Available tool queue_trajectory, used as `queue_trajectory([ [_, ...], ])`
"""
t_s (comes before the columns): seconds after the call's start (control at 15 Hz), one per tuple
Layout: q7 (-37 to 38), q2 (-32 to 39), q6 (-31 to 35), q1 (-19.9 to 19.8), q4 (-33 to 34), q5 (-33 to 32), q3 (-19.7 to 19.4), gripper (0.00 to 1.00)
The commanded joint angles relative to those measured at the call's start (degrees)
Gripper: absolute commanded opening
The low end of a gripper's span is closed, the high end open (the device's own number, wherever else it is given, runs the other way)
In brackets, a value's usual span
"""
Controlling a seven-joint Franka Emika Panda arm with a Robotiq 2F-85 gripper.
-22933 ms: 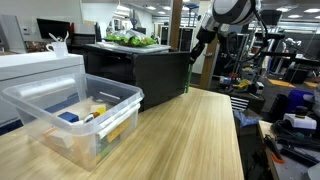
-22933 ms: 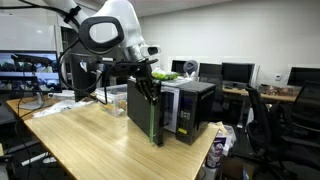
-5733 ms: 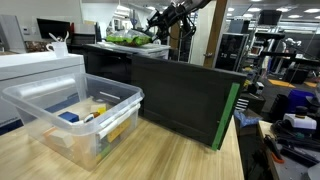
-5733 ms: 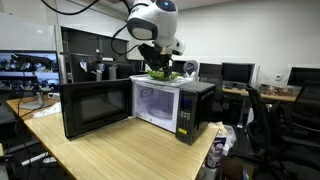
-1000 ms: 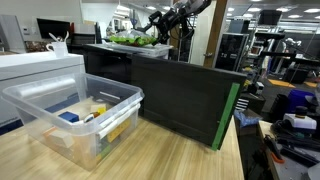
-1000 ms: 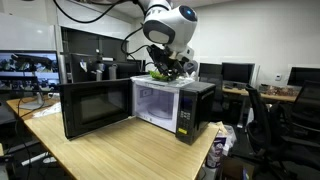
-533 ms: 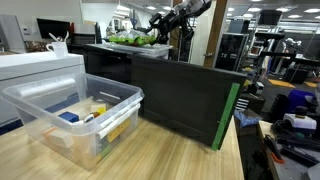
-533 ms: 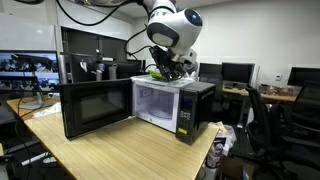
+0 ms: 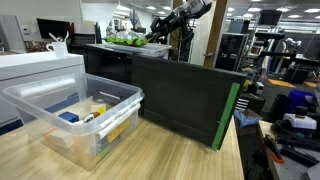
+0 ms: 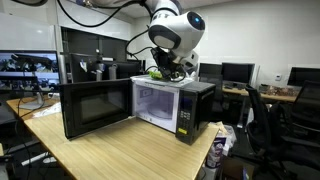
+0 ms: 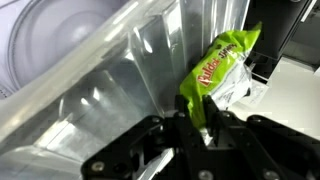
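Status: grab stage, gripper moved up.

- Gripper (image 11: 197,126) enters the wrist view from 6 o'clock. Jaws are clenched on the lower end of the green snack bag (image 11: 222,68), one finger on each side.
- Bag runs from the jaws up toward 1 o'clock and leans on the wall of the clear plastic container (image 11: 105,85). It's inside the container, not lifted clear as far as I can tell.
- Container with the green packets sits on top of the microwave (image 10: 190,108). The gripper (image 10: 166,72) is down on it there.
- Microwave door (image 10: 95,108) is swung fully open toward 9 o'clock, cavity exposed. Judging by that, the door step is done.
- Left, by my read: raise the bag out of the container and carry it off the top.
- Storage bin (image 9: 118,94) is on the table (image 9: 175,155) at 8 o'clock, well apart from the arm.
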Motion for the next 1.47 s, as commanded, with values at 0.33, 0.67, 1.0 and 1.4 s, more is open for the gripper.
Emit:
queue_trajectory([
  [0.33,-3.45,-0.48,-2.38,-1.51,-0.17,2.90,0.06,0.00],
  [0.67,-6.69,-3.78,-1.74,-1.39,-2.43,2.83,-0.39,0.00],
  [1.0,-12.62,-9.62,-1.30,-1.24,-6.91,3.33,-1.64,0.00],
  [1.4,-16.33,-14.92,-1.06,-0.28,-12.18,3.19,-3.60,0.00],
])
